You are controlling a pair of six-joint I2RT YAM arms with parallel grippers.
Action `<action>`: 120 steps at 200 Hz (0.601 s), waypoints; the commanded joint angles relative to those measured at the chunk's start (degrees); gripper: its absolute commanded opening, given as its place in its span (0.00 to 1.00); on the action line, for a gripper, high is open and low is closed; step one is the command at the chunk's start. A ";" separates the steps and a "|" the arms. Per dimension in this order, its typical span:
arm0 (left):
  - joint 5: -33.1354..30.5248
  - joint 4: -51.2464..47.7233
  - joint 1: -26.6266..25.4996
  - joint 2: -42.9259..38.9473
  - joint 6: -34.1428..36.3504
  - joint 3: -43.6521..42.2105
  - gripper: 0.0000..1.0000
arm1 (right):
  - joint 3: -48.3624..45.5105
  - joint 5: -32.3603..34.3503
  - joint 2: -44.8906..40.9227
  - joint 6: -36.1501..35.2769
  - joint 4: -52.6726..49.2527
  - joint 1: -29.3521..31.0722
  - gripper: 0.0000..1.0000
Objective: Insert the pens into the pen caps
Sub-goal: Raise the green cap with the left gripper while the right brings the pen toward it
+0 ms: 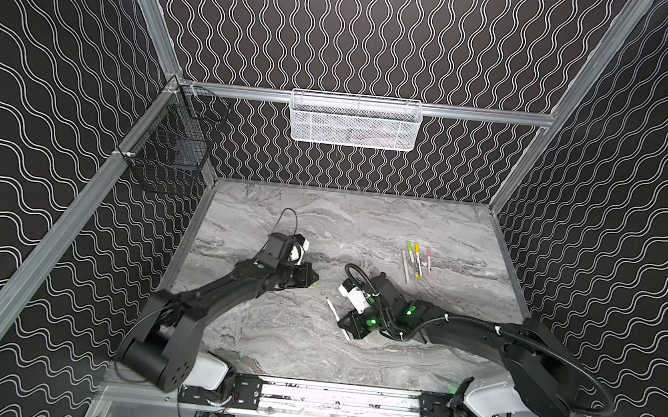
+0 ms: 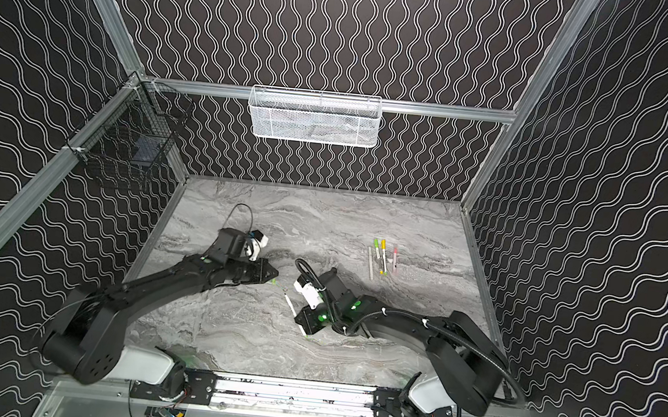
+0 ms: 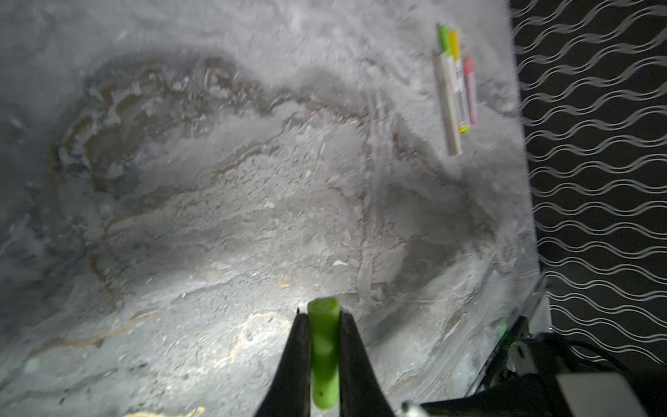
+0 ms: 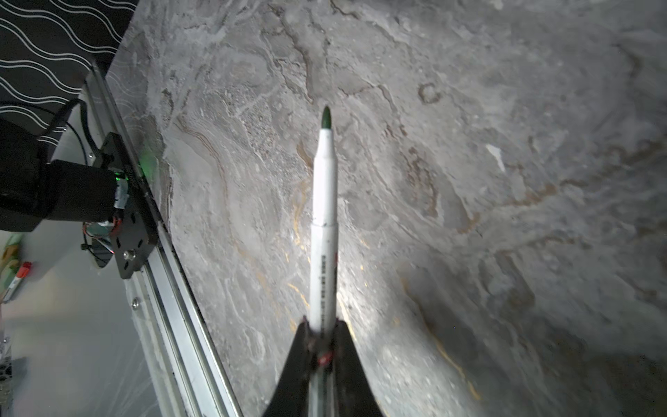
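Both top views are lit evenly but dimly from above. The grey marble table (image 1: 311,341) is the brightest area and the patterned walls stay dark. Soft shadows lie under both arms. Green indicator lights (image 1: 371,321) on the right arm glow and tint its black housing. The straight frame rails (image 1: 147,3) lean and bow near the picture edges from the wide lens.

In the left wrist view a white pool of light falls on the table just ahead of the left hand (image 3: 323,316). The whole picture is smeared: the far pens (image 3: 456,83) are blurred and the lime green cap (image 3: 325,346) is soft.

The right wrist view is sharper. The white pen (image 4: 325,202) is crisp, the right hand (image 4: 322,326) is out of focus, and the area beyond the base rail (image 4: 173,289) is washed out pale.
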 commanded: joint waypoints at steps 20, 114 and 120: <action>6.50 17.73 4.86 -8.76 -7.16 -7.99 0.11 | 2.68 -4.27 3.45 1.99 9.41 1.36 0.09; 15.63 36.62 6.13 -12.18 -12.91 -14.34 0.11 | 0.53 0.27 0.69 5.29 18.56 1.94 0.10; 15.77 36.56 6.19 -12.10 -12.89 -14.27 0.10 | 0.39 0.59 0.31 5.34 18.91 1.94 0.10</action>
